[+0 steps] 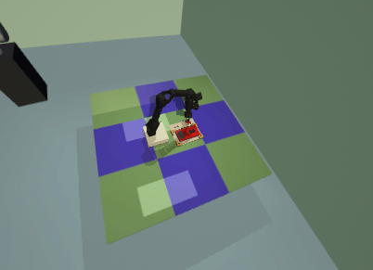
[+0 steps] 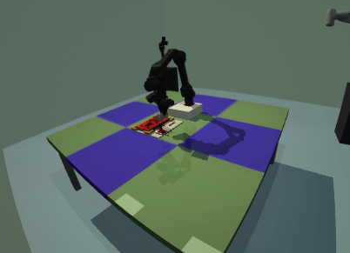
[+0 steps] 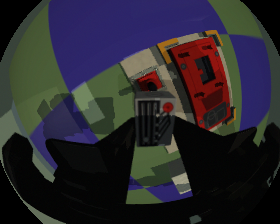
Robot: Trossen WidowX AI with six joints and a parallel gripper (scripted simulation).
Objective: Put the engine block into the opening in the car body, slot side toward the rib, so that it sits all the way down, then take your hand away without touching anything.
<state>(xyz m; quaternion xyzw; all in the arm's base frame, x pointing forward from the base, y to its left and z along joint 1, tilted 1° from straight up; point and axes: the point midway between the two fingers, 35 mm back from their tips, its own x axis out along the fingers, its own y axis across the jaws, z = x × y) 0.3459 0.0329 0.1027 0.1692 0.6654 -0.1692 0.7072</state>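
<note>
The car body (image 1: 185,136) (image 2: 150,123) (image 3: 188,56) is red and lies flat on a pale board with yellow-orange corner pieces. Its dark opening (image 3: 206,69) faces up, at the upper right in the wrist view. My gripper (image 1: 188,115) (image 2: 163,114) points down and is shut on the engine block (image 3: 154,127), a grey block with dark slots and a red round spot on its face. The block is above the board, to the left of the car body in the wrist view, and apart from it. The rib inside the opening shows as a stepped shape.
The pale board (image 3: 139,60) also bears a small red part (image 3: 148,79) (image 1: 188,122) (image 2: 161,130) with a black centre, beside the car body. The arm's white base block (image 1: 160,138) (image 2: 185,112) stands close to the board.
</note>
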